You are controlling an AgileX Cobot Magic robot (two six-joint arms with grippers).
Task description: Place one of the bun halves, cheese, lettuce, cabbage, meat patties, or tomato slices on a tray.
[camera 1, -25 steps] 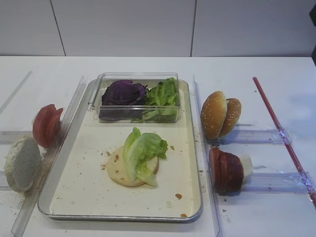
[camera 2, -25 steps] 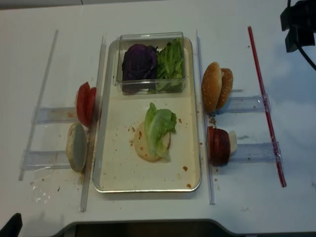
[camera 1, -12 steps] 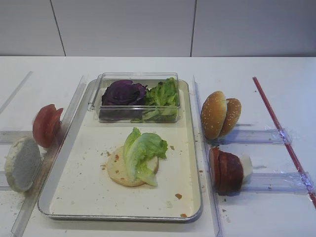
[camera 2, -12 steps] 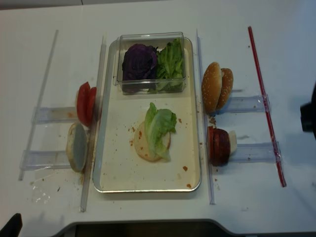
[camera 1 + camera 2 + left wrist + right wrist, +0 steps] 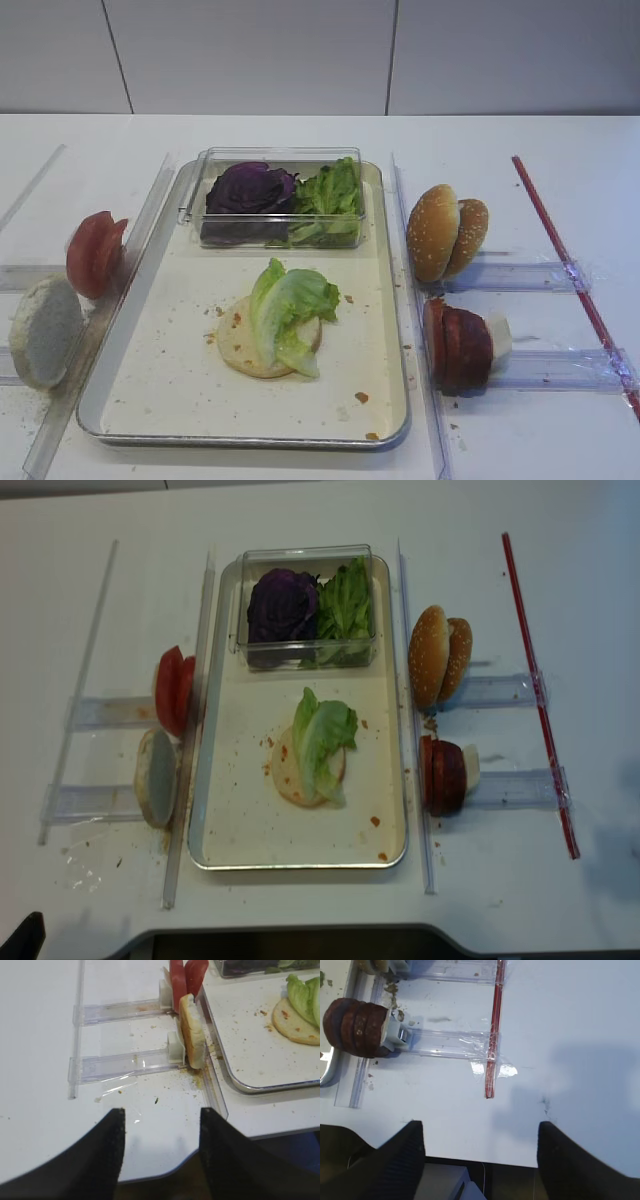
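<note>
On the tray (image 5: pixel 150 385) (image 5: pixel 240 825) a light green lettuce leaf (image 5: pixel 287 308) lies over a pale bun disc (image 5: pixel 238 350). Tomato slices (image 5: pixel 95 253) and a pale bun half (image 5: pixel 42 330) stand in racks on the left. Sesame bun halves (image 5: pixel 445 232), meat patties (image 5: pixel 455 345) and cheese (image 5: pixel 498 335) stand on the right. Cabbage (image 5: pixel 250 187) fills part of the clear box. My right gripper (image 5: pixel 480 1123) is open and empty over the table's front right edge, with the patties (image 5: pixel 355 1027) far to its left. My left gripper (image 5: pixel 161 1110) is open and empty near the front left edge, below the bun half (image 5: pixel 192 1032).
A clear plastic box (image 5: pixel 280 235) with cabbage and more lettuce (image 5: pixel 330 190) stands at the tray's far end. Clear acrylic rails (image 5: pixel 415 300) flank the tray. A red strip (image 5: pixel 570 265) (image 5: pixel 495 1025) runs along the right. The table's front edge (image 5: pixel 165 1172) is close under both grippers.
In the overhead view the right arm dropped from the top right corner to the right edge, then left the view. No food has moved.
</note>
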